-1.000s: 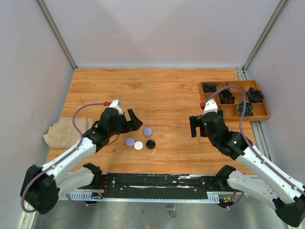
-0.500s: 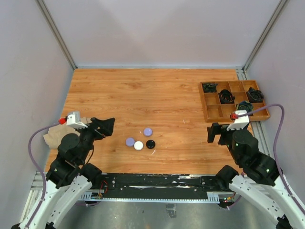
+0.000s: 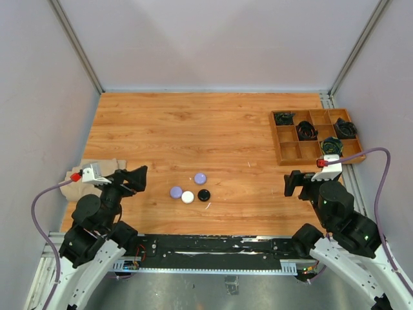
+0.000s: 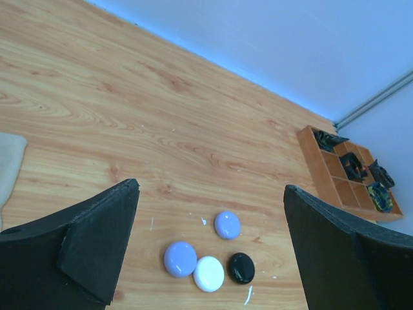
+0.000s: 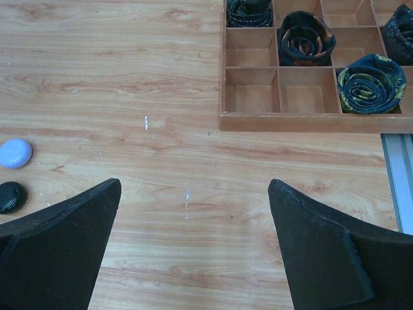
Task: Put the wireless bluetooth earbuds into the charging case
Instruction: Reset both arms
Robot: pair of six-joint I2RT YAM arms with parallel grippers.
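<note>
Your left gripper point(image 3: 134, 178) and right gripper point(image 3: 299, 183) both hang with jaws spread wide, nothing in them. The earbud cases sit clustered on the wooden table point(image 3: 213, 123) between the arms, closer to your left one: two lavender, one white, one black. The tray point(image 3: 281, 157) of coiled cables point(image 3: 307, 131) is far right.

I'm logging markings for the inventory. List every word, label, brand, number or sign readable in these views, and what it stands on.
No text can be read in any view.
Lavender case, second lavender case, white case, black case: plain lids, no print shows.
Wooden tray: no label shows.
Coiled cable: yellowish flecks, too blurred to read as text.
</note>
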